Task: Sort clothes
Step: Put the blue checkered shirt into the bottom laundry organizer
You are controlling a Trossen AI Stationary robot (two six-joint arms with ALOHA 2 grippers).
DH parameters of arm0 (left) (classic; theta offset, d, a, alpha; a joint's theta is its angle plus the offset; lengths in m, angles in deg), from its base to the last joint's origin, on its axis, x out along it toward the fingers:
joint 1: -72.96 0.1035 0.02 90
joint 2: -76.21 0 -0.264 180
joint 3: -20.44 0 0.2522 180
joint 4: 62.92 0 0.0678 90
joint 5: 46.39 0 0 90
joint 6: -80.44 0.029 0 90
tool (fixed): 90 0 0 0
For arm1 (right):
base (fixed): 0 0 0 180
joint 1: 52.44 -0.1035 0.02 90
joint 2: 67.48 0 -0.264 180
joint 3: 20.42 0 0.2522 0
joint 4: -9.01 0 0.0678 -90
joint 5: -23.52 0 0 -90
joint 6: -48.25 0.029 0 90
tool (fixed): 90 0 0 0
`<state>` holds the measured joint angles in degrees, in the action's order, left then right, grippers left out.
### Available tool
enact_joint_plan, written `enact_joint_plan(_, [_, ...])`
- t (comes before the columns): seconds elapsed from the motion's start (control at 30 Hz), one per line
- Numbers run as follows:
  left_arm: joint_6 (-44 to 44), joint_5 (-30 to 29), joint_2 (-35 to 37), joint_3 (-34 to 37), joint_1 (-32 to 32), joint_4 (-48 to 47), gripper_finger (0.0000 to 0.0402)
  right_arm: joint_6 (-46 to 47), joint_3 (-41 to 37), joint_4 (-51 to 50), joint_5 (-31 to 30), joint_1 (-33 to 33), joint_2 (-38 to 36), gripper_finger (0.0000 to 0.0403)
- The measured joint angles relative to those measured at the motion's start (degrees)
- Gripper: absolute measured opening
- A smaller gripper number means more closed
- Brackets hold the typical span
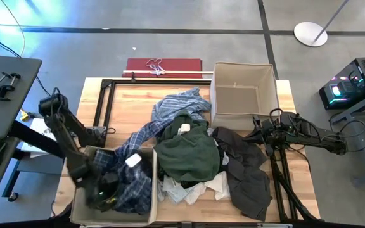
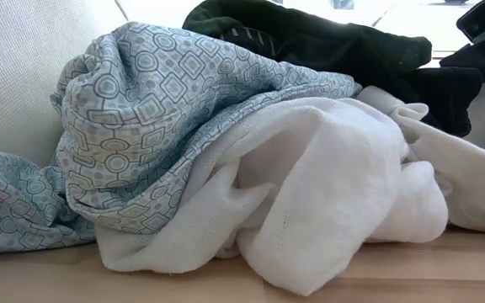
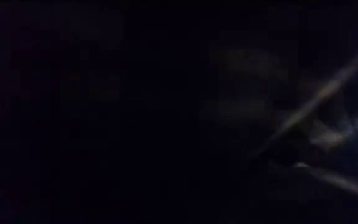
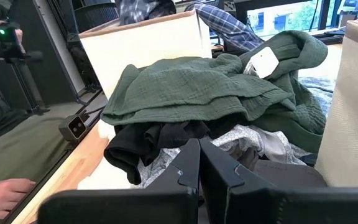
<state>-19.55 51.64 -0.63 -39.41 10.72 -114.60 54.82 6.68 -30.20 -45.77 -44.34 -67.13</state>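
1. Grey concrete floor surrounds a pale wooden bench (image 1: 125, 104) that carries two beige fabric boxes and a heap of clothes between them.
2. Left pincer (image 1: 106, 189) is plunged down into the near-left box (image 1: 152, 190), buried among the folds of the navy-white plaid shirt (image 1: 128, 174); its wrist view is almost black, and its fingers are shut, but I cannot tell whether they grip the cloth. Judging by the pose, it is down there to deposit or tuck the shirt in.
3. That plaid shirt lies mostly inside this box, directly around the left pincer, with one sleeve trailing out over the rim toward the heap.
4. Right pincer (image 4: 199, 163) waits at the bench's right side with its fingers pressed together and nothing between them, pointed at the heap.
5. Just ahead of it lies the charcoal grey piece (image 1: 246, 168); beyond that the dark green top (image 1: 185, 149) crowns the heap.
6. Small white pieces (image 1: 204, 187) peek out beneath the green top at the near edge, and a light blue shirt (image 1: 179, 104) spreads behind it.
7. Far-right box (image 1: 243, 92) stands upright behind the right arm, seemingly awaiting another category.
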Motion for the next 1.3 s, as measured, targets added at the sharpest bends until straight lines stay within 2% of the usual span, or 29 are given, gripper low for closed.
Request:
enact_joint_plan(0.2, [11.0, 16.1, 0.0, 2.0, 8.9, -2.2, 0.0, 0.0, 0.0, 0.0, 0.0, 0.0, 0.0, 0.0])
enact_joint_plan(0.3, [16.4, 21.1, 0.0, -0.2, 12.8, -5.2, 0.0004, 0.0, 0.0, 0.0, 0.0, 0.0, 0.0, 0.0])
enact_joint_plan(0.43, [21.2, 24.4, 1.9, -5.2, 16.8, -10.2, 0.0027, 0.0, 0.0, 0.0, 0.0, 0.0, 0.0, 0.0])
enact_joint_plan(0.6, [18.8, 23.2, 7.9, -14.0, 19.7, -15.0, 0.0069, 0.0, 0.0, 0.0, 0.0, 0.0, 0.0, 0.0])
enact_joint_plan(0.7, [16.0, 18.2, 11.6, -19.8, 19.8, -18.2, 0.0081, 0.0, 0.0, 0.0, 0.0, 0.0, 0.0, 0.0])
enact_joint_plan(0.8, [16.9, 8.2, 14.2, -24.7, 19.2, -25.2, 0.008, 0.0, 0.0, 0.0, 0.0, 0.0, 0.0, 0.0])
enact_joint_plan(0.87, [19.7, -1.9, 15.6, -26.5, 19.0, -31.3, 0.0076, 0.0, 0.0, 0.0, 0.0, 0.0, 0.0, 0.0])
enact_joint_plan(0.97, [19.7, -21.2, 17.4, -26.8, 19.4, -40.1, 0.0069, 0.0, 0.0, 0.0, 0.0, 0.0, 0.0, 0.0])
enact_joint_plan(1.03, [16.5, -29.0, 18.1, -26.7, 20.8, -46.6, 0.0068, 0.0, 0.0, 0.0, 0.0, 0.0, 0.0, 0.0])
enact_joint_plan(1.13, [16.9, -31.0, 19.4, -26.5, 23.6, -49.9, 0.0076, 0.0, 0.0, 0.0, 0.0, 0.0, 0.0, 0.0])
enact_joint_plan(1.3, [19.8, -30.6, 24.1, -21.8, 26.7, -40.8, 0.013, 0.0, 0.0, 0.0, 0.0, 0.0, 0.0, 0.0])
